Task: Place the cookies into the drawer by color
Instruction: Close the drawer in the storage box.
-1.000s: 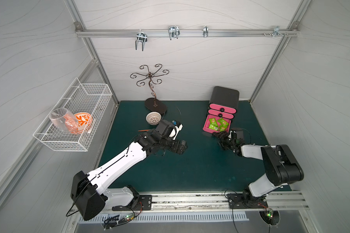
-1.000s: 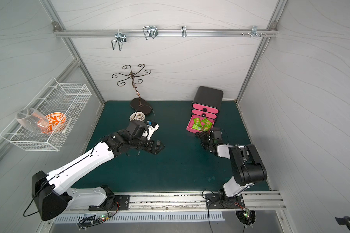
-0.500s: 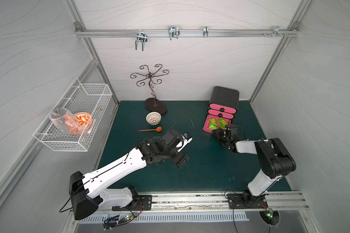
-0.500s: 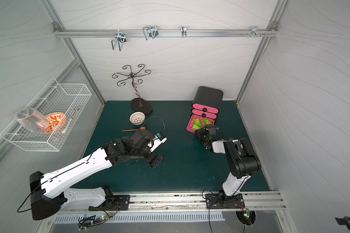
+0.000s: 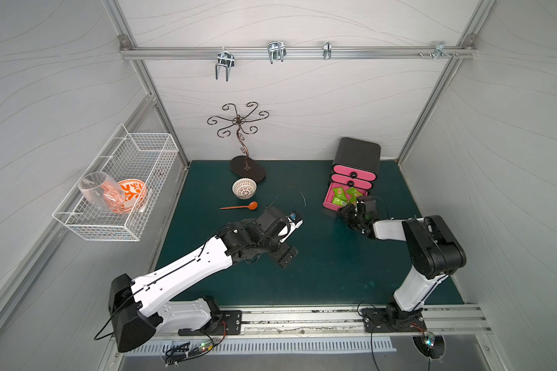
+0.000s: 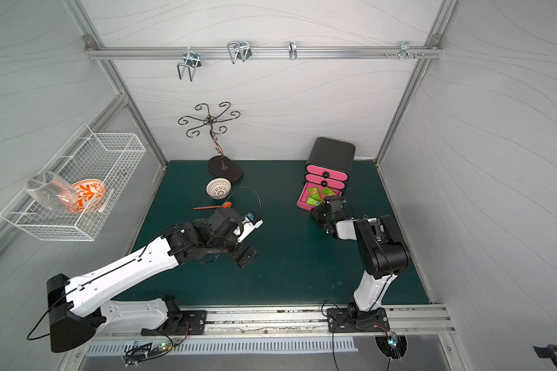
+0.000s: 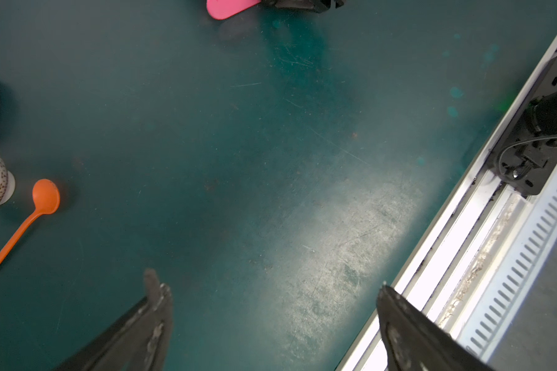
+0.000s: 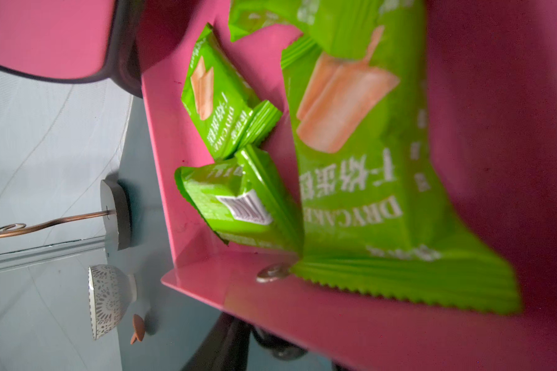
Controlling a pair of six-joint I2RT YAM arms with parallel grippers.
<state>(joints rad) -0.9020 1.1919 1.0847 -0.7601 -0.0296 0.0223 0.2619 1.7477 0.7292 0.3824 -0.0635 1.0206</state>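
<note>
Green cookies (image 8: 351, 144) lie in the open pink drawer (image 8: 303, 321); left claw (image 7: 267, 282) spread above the worktop (image 7: 270, 128); right claw (image 5: 346, 211) state unclear.

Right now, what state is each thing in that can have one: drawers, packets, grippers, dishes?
bottom drawer, pulled open
middle drawer, shut
top drawer, shut
green cookie packets, sealed, lying in the bottom drawer
left gripper, open, empty
right gripper, at the bottom drawer's front; jaws hidden
glass, on its side in wire basket
white bowl, upright on the mat
orange spoon, flat on the mat
</note>
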